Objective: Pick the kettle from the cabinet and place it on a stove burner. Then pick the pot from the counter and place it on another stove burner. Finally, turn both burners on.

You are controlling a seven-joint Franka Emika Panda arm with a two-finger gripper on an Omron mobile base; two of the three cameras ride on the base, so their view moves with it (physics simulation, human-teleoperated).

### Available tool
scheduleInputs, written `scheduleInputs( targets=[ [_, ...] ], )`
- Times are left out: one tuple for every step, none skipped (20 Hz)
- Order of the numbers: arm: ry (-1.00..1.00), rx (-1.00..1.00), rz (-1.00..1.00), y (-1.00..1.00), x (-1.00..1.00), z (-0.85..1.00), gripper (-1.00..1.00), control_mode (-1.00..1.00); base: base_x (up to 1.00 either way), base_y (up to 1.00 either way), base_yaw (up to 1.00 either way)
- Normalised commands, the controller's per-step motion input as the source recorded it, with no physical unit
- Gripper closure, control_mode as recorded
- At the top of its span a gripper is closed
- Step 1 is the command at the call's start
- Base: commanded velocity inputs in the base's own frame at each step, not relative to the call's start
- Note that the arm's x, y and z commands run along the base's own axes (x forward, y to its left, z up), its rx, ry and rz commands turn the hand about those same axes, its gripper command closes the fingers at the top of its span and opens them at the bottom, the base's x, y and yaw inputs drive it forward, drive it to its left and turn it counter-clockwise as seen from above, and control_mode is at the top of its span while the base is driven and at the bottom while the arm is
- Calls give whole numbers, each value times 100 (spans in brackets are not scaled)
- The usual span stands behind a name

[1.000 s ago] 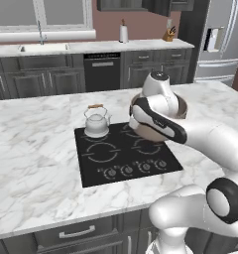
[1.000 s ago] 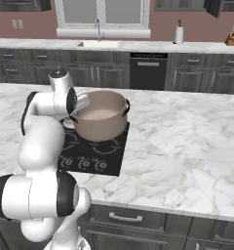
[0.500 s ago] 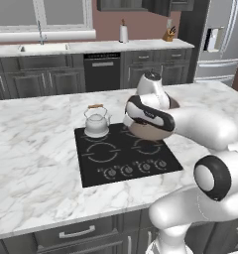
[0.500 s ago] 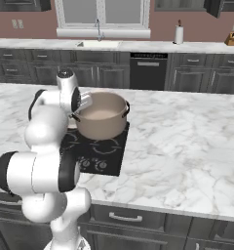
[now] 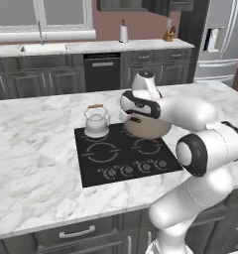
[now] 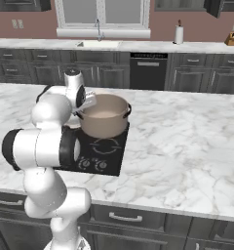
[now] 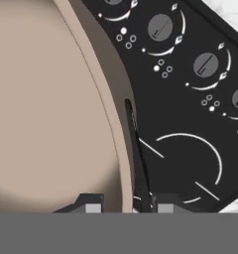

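Pot rim in the jaws, right rear burner just below

The gripper (image 7: 125, 208) pinches the wide beige-taupe pot (image 6: 104, 117) by its wall — flat black glass cooktop (image 7: 190, 124) directly underneath, squat white-silver kettle (image 5: 96, 121) to the left.

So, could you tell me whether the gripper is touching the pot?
Touching: in the hand view the gripper straddles the pot rim, one fingertip on each side of the wall.
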Motion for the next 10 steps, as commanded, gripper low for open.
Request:
scheduleInputs(
  targets=[
    [0, 0, 6, -21, 32, -16, 100, -100, 0, 0, 0],
    [0, -1, 0, -14, 14, -4, 100, -100, 0, 0, 0],
    [0, -1, 0, -24, 4, -10, 100, -100, 0, 0, 0],
    [0, 0, 0, -15, 25, -15, 100, -100, 0, 0, 0],
    [0, 0, 1, -26, 28, -21, 100, -100, 0, 0, 0],
    [0, 0, 3, -26, 28, -21, 100, -100, 0, 0, 0],
    [0, 0, 4, -18, 26, -14, 100, -100, 0, 0, 0],
    [0, 3, 5, -10, 29, -13, 100, -100, 0, 0, 0],
    [0, 4, 5, -9, 32, -11, 100, -100, 0, 0, 0],
    [0, 3, 5, -11, 31, -16, 100, -100, 0, 0, 0]
  ],
)
